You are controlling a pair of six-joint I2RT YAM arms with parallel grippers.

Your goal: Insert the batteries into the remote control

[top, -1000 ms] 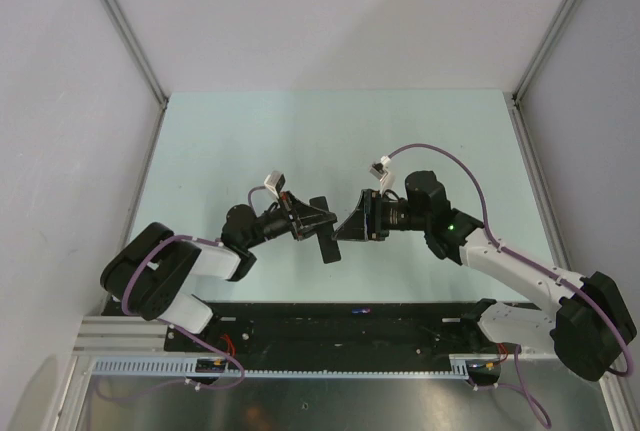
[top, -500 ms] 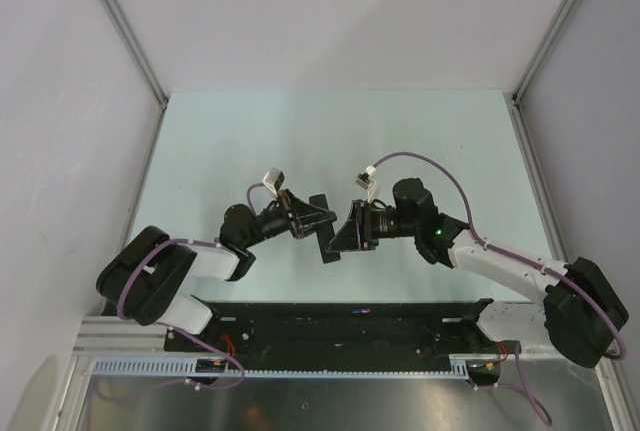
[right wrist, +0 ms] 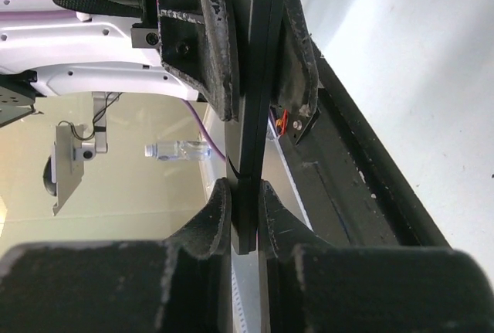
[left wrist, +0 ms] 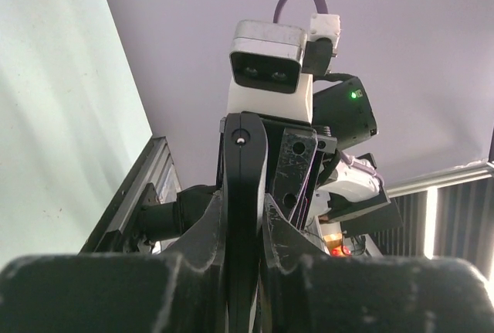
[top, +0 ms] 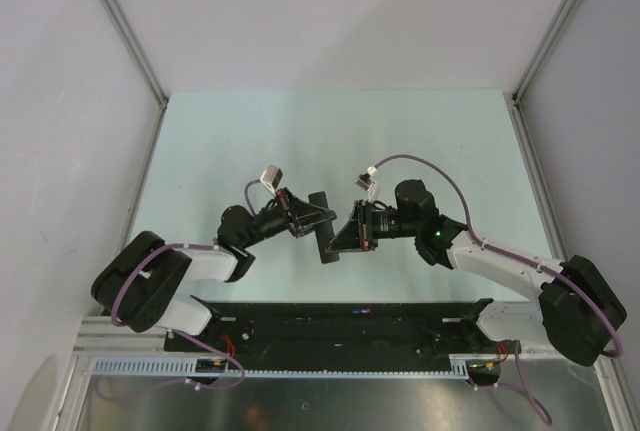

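Note:
The remote control [top: 324, 227], a slim black bar, hangs in the air above the pale green table, between the two arms. My left gripper [top: 316, 221] is shut on it from the left. In the left wrist view the remote control [left wrist: 245, 186] stands edge-on between the fingers of the left gripper [left wrist: 245, 221]. My right gripper [top: 341, 234] meets the bar from the right. In the right wrist view the right gripper [right wrist: 245, 203] has both fingers pressed against the lower end of the remote control [right wrist: 259, 78]. The batteries are out of view.
The pale green table [top: 330, 141] is walled by grey panels at the back and both sides. A black base rail [top: 340, 321] and a metal frame run along the near edge, under the arms. Purple cables loop off both wrists.
My right arm has swung left toward the remote control and its fingers have shut on the bar. The left gripper has kept its hold, shifting only slightly.

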